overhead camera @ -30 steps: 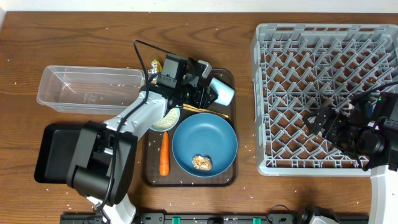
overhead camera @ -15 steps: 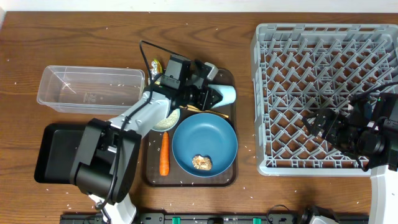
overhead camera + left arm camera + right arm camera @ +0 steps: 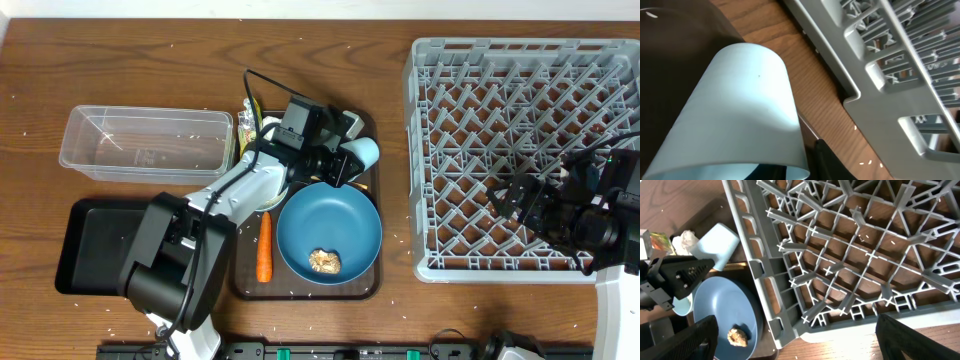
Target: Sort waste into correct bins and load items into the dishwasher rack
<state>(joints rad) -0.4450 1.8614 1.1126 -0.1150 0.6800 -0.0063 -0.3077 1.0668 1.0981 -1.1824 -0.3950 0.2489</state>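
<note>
- Print on the yellow-green snack wrapper (image 3: 247, 118) and a faint mark on the floor of the clear tub (image 3: 146, 155) are too small to read.
- The left gripper (image 3: 338, 163) sits at the light-blue cup (image 3: 360, 151), which lies tilted at the far right corner of the brown serving tray (image 3: 248, 285). The left wrist view shows one dark finger (image 3: 826, 161) just outside the cup's rim. It cannot be told whether the fingers are clamped on the cup.
- The right gripper (image 3: 522, 196) hovers over the near left part of the dishwasher rack (image 3: 470, 110), fingers spread wide and grasping nothing.
- The dark-blue plate (image 3: 330, 225) has its rim just beside the cup, with the chopsticks (image 3: 737, 266) between them. The brown food lump (image 3: 324, 261) rests on the plate, and the carrot (image 3: 264, 247) lies just left of it.
- A narrow strip of bare table (image 3: 395, 170) runs between the serving tray's right edge and the rack's wall.
- The tub and the black tray (image 3: 80, 240) sit at the left, well apart from the cup.
</note>
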